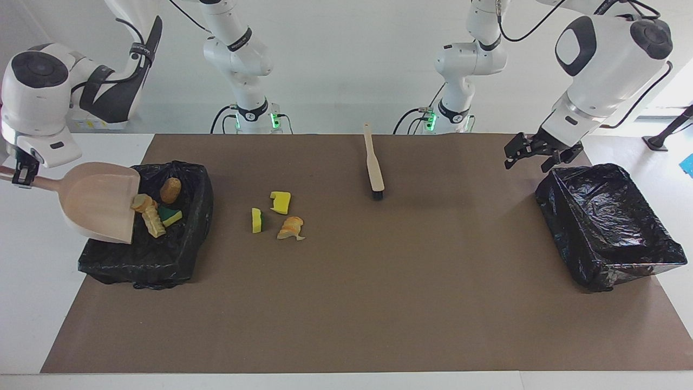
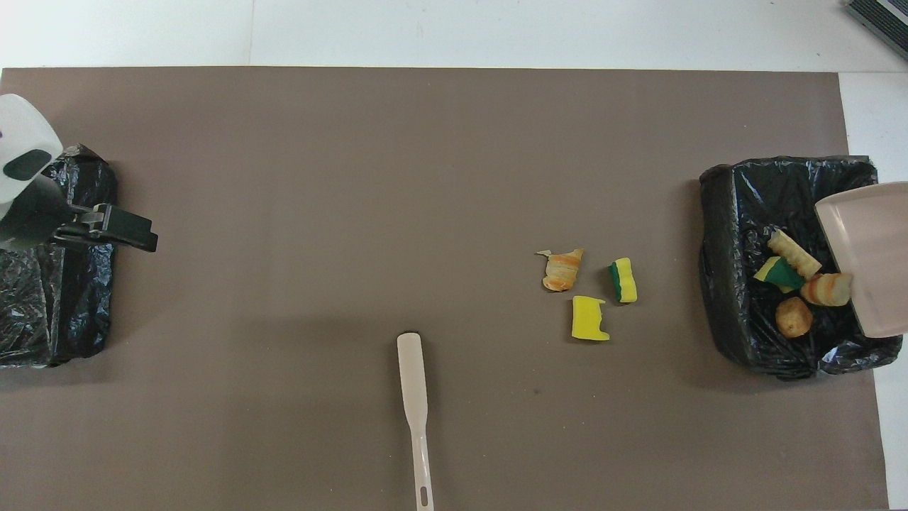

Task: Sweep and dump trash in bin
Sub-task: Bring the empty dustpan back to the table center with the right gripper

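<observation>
Beige dustpan (image 1: 97,201) is pinched at its handle by the right gripper (image 1: 19,174), tipped mouth-down over the bin (image 1: 178,260); four scraps (image 1: 157,208) drop just off its lip. Left gripper (image 1: 533,154), fingers spread, hangs over the other bin's (image 1: 622,254) rim.

Overhead: brush (image 2: 413,397) lies loose, long axis pointing away from the robots. Three scraps (image 2: 589,287) sit off its bristle end, toward the dustpan (image 2: 869,255). Left gripper (image 2: 117,228) is well apart.
</observation>
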Tool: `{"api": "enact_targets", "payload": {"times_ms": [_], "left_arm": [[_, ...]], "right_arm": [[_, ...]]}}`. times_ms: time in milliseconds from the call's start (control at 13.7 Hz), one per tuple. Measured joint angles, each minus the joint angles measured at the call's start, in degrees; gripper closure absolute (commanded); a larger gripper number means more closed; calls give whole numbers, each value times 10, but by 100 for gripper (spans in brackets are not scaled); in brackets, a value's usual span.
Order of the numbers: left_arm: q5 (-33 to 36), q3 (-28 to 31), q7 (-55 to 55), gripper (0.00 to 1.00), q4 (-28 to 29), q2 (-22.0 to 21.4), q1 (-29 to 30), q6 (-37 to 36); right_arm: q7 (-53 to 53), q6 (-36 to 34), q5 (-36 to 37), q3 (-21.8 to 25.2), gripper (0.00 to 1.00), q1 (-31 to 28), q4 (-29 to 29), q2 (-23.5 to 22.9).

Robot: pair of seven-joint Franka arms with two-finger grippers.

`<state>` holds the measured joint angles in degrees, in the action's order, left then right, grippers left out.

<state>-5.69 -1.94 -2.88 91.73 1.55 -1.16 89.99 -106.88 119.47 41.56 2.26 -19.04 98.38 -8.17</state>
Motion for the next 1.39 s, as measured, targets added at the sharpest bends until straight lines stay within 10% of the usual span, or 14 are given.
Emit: {"api": "enact_targets", "payload": {"times_ms": [511,1022,1388], "left_arm": [[20,-9,1,0,-40,3,3,-32],[21,-6,1,0,-45,0,6,-36],[39,-9,-11,0,-43,0,6,-35]], "right_arm": [[32,-48,4,-9,100,17,-5,61],[110,-119,-220,-31,100,27,-5,96],[334,-161,-232,-49,100,145,-4,95]]}}
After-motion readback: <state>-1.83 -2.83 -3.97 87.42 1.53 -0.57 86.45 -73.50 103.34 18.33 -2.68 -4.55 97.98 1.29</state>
